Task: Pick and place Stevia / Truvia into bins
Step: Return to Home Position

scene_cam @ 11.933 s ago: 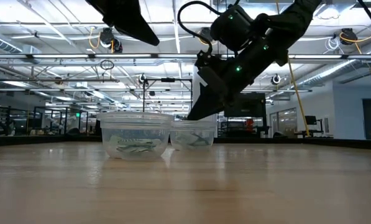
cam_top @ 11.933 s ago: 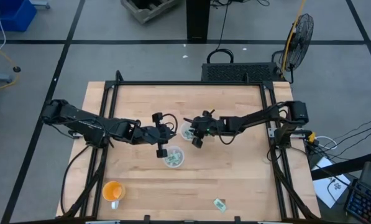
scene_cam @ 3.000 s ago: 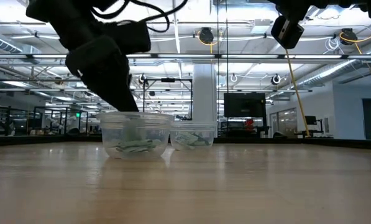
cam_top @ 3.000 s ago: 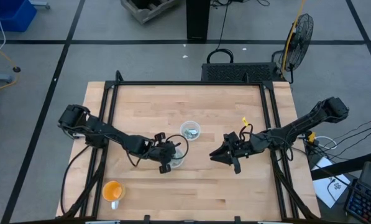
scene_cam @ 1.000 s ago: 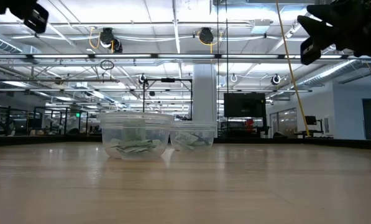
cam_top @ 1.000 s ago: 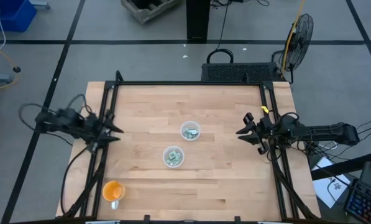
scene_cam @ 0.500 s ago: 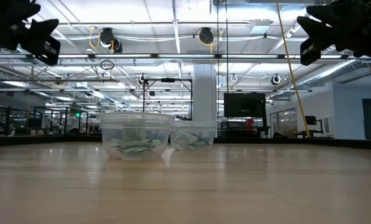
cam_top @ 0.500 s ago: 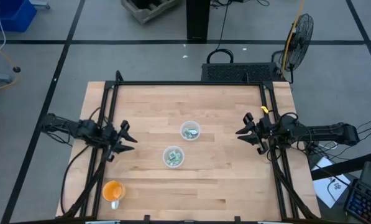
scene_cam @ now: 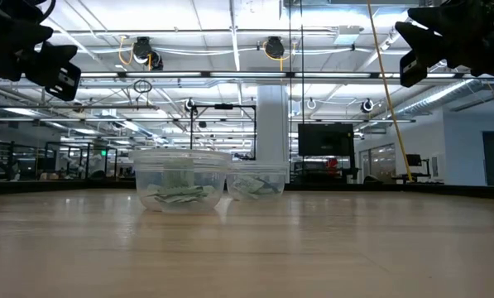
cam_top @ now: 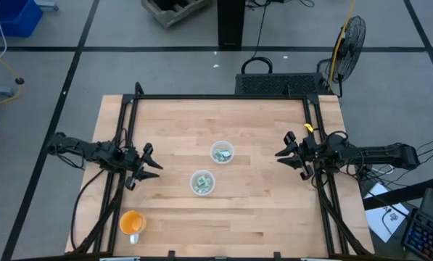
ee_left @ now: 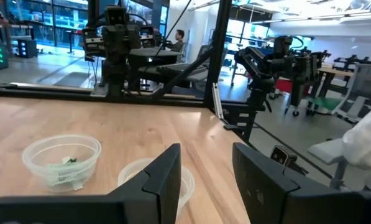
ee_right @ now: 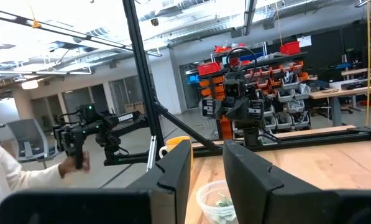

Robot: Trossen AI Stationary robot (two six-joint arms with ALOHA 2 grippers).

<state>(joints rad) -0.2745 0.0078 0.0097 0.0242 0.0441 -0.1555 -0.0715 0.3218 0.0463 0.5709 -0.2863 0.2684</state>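
Two clear bins stand mid-table, the far one and the near one. Each holds green-and-white Stevia / Truvia packets, which lie in the near bin and the far bin. My left gripper hovers open above the table's left part, pointing at the bins, nothing between its fingers. My right gripper hangs open near the table's right edge, also facing the bins, and empty.
An orange cup stands at the near left corner. Black frame rails run along the table's sides and far edge. A person's white sleeve shows beyond the table in the left wrist view.
My left gripper has moved from the table's left edge toward the bins and slightly toward the near edge, staying open. The right arm has kept still, and the bins and packets have not moved.
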